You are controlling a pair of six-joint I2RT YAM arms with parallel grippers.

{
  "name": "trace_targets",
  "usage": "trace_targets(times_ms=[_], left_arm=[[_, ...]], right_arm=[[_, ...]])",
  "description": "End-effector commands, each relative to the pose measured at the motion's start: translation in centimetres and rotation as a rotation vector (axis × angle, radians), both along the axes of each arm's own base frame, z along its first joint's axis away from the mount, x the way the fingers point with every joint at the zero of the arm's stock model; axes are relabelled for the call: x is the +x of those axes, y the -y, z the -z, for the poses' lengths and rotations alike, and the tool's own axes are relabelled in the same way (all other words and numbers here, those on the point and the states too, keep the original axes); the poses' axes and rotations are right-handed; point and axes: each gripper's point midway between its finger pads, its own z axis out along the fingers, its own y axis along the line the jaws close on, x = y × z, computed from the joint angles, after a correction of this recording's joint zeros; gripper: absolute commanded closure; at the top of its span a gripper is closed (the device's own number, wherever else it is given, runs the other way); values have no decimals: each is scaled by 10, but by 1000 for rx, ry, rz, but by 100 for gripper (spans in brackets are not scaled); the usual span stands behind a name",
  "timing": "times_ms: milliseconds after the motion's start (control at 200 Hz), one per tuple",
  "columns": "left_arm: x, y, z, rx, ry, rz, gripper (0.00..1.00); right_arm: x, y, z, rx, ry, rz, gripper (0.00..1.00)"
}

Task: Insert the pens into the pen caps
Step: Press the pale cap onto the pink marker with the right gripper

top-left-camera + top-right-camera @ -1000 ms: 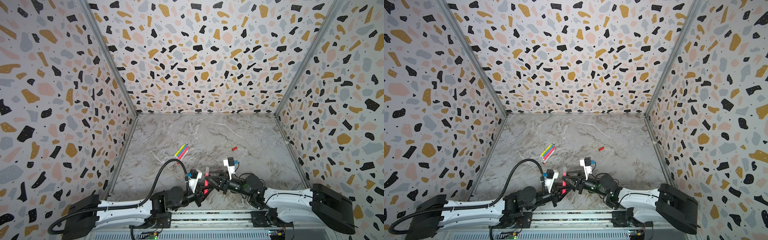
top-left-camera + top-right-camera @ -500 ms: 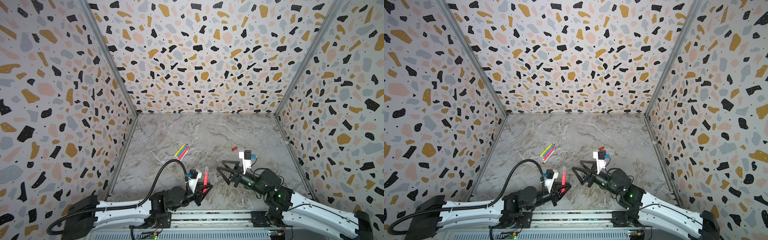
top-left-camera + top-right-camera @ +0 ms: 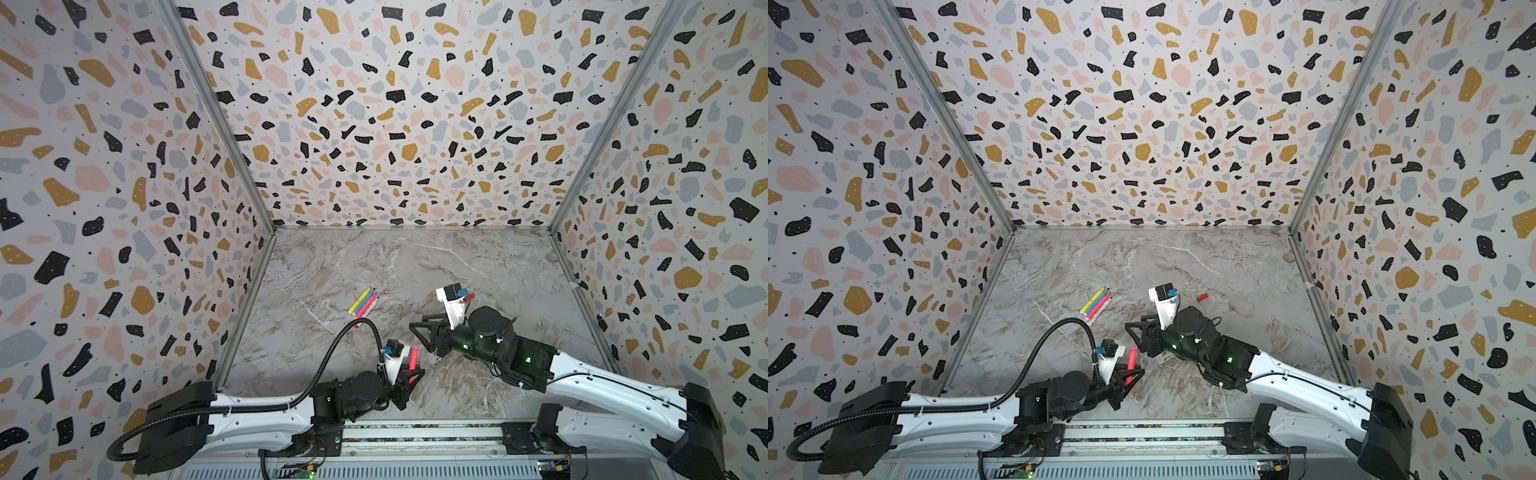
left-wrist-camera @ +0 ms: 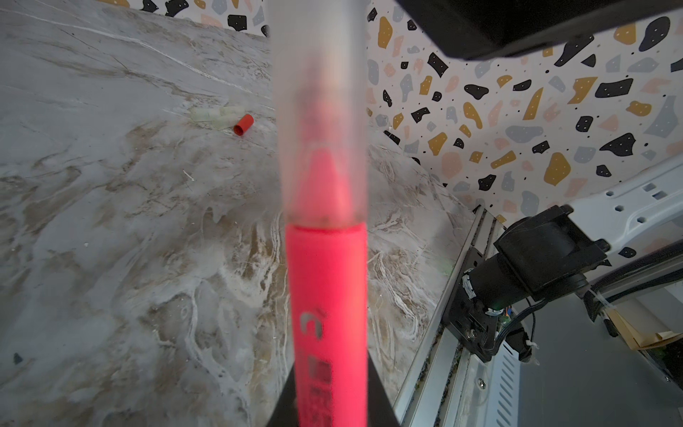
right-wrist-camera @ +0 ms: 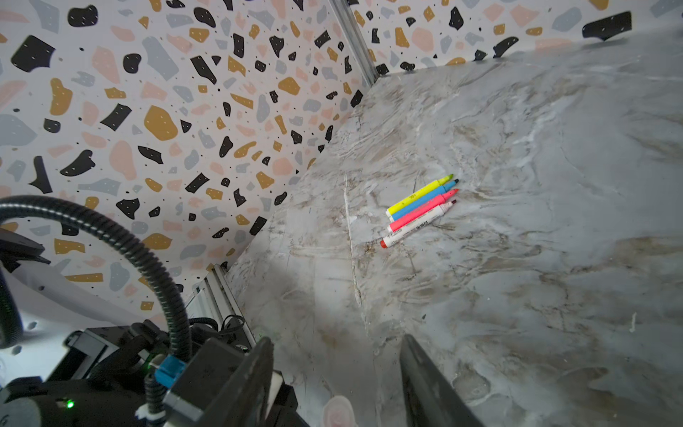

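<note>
My left gripper [image 3: 410, 377] [image 3: 1131, 379] [image 4: 329, 406] is shut on a pinkish-red pen [image 3: 413, 358] [image 3: 1131, 357] [image 4: 327, 295] and holds it upright. A frosted clear cap [image 4: 321, 111] sits over its tip. Just right of the pen's top, my right gripper [image 3: 419, 338] [image 3: 1136, 338] [image 5: 336, 344] stands open. In the right wrist view the capped pen's end [image 5: 336, 410] shows between the fingers [image 5: 255, 369], touching neither. Several pens [image 3: 363, 301] [image 3: 1096, 302] [image 5: 419, 209] lie side by side on the table: yellow, blue, pink and a white one with red ends. A red pen cap [image 3: 1202, 297] [image 4: 244, 124] lies further right.
Two pale clear caps [image 4: 218, 114] lie beside the red cap. Speckled walls close the marble table [image 3: 415, 266] on three sides, and a metal rail [image 3: 415, 434] runs along the front. The left arm's black cable hose [image 3: 353, 328] arcs above the table.
The right gripper let go at the pen's top, drew back to the right, then came partway back toward it. The left gripper and its pen sank and tilted a little.
</note>
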Motion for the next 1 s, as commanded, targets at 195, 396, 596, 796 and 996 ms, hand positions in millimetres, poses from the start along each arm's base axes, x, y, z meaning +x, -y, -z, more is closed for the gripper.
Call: trace_targets(times_ms=[195,396,596,796,996], left_arm=[[6,4,-23,-68,34,-24,100],[6,5,-23,-73,32,-18,100],[5,5,-26,-80,33,-16,100],[5,6,-28,-83,34,-15,100],[6,5,-29,-87,37,-22,100]], right_arm=[[-8,-7,-6,38,7,-54,50],[-4,-11,3,21,-5,-47,50],[-2,-15,11,13,-21,-42,50],[-4,-18,15,15,-37,-58,56],[-7,-17,25,18,-58,-66,75]])
